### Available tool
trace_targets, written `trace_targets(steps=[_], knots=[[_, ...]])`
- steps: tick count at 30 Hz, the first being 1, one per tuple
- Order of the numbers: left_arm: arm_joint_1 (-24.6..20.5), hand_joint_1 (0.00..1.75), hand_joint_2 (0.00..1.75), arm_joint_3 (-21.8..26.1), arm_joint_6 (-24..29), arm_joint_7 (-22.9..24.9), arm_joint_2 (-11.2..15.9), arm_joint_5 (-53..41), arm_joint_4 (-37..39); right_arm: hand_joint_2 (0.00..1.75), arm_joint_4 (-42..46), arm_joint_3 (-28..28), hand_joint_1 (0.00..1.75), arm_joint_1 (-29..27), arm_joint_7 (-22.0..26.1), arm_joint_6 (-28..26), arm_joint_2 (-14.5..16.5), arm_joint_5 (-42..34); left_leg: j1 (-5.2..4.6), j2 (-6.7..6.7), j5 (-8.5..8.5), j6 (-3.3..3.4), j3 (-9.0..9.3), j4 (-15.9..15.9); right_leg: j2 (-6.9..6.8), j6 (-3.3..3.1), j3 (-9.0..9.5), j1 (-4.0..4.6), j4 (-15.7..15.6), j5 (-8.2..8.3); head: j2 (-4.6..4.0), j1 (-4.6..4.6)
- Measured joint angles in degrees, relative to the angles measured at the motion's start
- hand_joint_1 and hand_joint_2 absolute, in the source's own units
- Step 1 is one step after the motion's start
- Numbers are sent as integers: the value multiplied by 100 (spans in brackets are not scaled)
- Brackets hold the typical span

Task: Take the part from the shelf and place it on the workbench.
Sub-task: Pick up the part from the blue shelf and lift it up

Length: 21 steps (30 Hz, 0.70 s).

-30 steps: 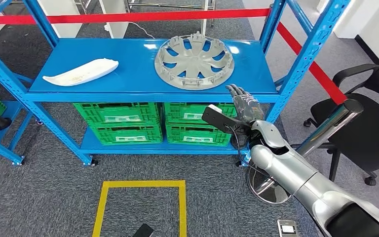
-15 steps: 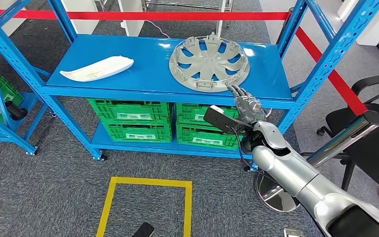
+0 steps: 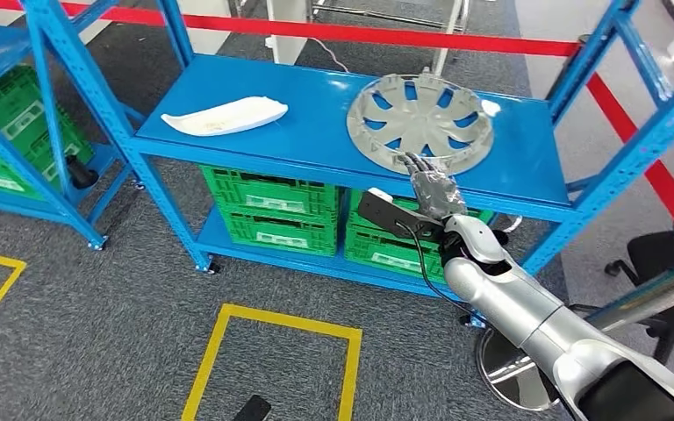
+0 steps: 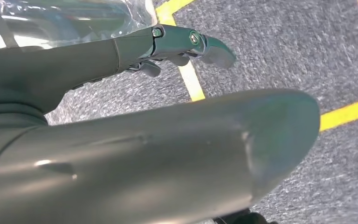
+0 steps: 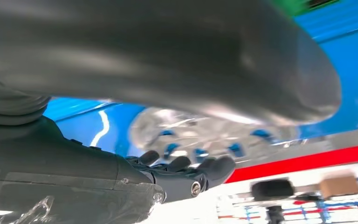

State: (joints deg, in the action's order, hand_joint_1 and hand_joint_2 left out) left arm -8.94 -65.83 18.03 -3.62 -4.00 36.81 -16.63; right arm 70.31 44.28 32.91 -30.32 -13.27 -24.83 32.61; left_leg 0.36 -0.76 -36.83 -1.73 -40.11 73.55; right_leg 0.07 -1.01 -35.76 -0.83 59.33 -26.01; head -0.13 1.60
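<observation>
White curved plastic trim piece [image 3: 225,116] lies flat on the left half of the blue metal shelf [image 3: 316,132], well apart from the target; low risk, but a wide sweep across the shelf top could nudge it. Green plastic crates [image 3: 272,209] sit on the lower level under the shelf top. A low approach would drive the forearm into the shelf's front lip or into them.

Grey round plastic wheel cover [image 3: 419,120], with spokes and clip tabs around the rim, lies flat on the right half of the shelf top, its near edge close to the front lip. Right hand [image 3: 428,184] is raised just in front of that edge, fingers extended forward and apart, holding nothing; fingertips overlap the rim in head view, contact cannot be confirmed. Right wrist view has the wheel cover [image 5: 200,137] beyond the dark fingers [image 5: 186,168].

Judged risks: thin flat rim offers little to grip, so fingers may push the cover back across the slick shelf rather than get under it; a one-sided hold could tilt and drop it; clip tabs could snag fingers.

Left hand [image 4: 121,60] hangs over grey carpet with yellow floor tape [image 4: 191,84], fingers loosely extended, nothing held.
</observation>
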Motion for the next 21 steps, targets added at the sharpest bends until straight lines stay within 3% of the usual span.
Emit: trace_targets(steps=[21], knots=[[9, 0, 0, -1, 0, 0, 0, -2, 0, 0, 0, 0, 0, -4, 5, 5, 1, 0, 0, 0, -45, -8, -129, 251, 0, -2, 0, 1, 4, -2, 0, -3]])
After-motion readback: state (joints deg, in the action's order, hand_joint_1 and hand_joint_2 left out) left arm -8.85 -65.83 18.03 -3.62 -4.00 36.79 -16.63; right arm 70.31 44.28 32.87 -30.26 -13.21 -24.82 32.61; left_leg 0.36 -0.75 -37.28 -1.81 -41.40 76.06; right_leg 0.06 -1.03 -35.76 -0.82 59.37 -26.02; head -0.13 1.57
